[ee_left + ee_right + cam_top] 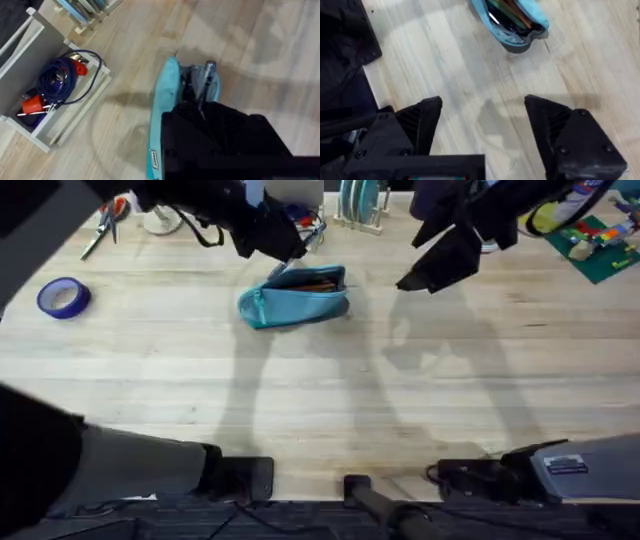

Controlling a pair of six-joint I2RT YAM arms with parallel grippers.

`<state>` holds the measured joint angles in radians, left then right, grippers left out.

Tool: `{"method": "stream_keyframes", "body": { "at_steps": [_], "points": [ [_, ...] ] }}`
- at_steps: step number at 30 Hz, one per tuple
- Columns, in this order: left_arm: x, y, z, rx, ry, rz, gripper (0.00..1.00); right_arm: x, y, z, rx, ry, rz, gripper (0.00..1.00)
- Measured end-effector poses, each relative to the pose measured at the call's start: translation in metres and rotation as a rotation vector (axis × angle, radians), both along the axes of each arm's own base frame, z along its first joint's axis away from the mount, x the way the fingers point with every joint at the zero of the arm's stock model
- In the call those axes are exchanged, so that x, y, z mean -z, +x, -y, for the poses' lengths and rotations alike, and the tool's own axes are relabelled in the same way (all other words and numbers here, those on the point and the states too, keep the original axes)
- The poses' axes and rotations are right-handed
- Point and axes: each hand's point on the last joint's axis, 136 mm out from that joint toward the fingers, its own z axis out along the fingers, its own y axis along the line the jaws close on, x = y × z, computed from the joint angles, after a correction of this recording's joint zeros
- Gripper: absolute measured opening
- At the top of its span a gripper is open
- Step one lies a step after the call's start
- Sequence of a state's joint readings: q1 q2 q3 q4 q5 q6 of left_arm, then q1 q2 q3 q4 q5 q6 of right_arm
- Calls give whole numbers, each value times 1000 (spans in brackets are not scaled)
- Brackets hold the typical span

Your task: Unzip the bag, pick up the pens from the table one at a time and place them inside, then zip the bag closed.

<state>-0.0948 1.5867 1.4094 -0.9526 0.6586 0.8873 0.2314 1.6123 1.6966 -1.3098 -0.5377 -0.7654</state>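
The teal-blue bag [293, 300] lies unzipped on the table [320, 400], far centre, with orange and dark pens [316, 283] inside. In the right wrist view the open bag [512, 31] shows pens [510, 12] lying in its mouth. My left gripper [288, 258] hovers at the bag's far edge, shut on a silvery grey pen [207, 80] whose tip points into the open bag [167, 87]. The pen's other end sticks out past the left gripper's black fingers. To the right of the bag my right gripper [435, 270] hangs open, its fingers [427, 115] wide apart and holding nothing.
A purple tape roll [63, 297] lies at the left and orange-handled pliers or scissors [105, 225] at the far left. A white box with a blue cable [55, 85] stands behind the bag. A rack [360, 205] and a green brick plate [600, 245] line the far edge.
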Motion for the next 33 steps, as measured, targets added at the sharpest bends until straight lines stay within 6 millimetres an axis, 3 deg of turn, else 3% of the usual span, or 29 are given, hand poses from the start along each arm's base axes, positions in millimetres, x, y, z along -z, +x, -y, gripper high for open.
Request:
{"method": "stream_keyframes", "body": {
  "at_steps": [7, 21, 33],
  "points": [
    [26, 3, 0, 1, 8, -84, 41, 0, 0, 0, 0, 0, 0, 998],
    [54, 11, 1, 3, 15, -146, 40, 0, 0, 0, 0, 0, 0, 997],
    [57, 11, 1, 3, 16, -157, 41, 0, 0, 0, 0, 0, 0, 997]
  ]
}}
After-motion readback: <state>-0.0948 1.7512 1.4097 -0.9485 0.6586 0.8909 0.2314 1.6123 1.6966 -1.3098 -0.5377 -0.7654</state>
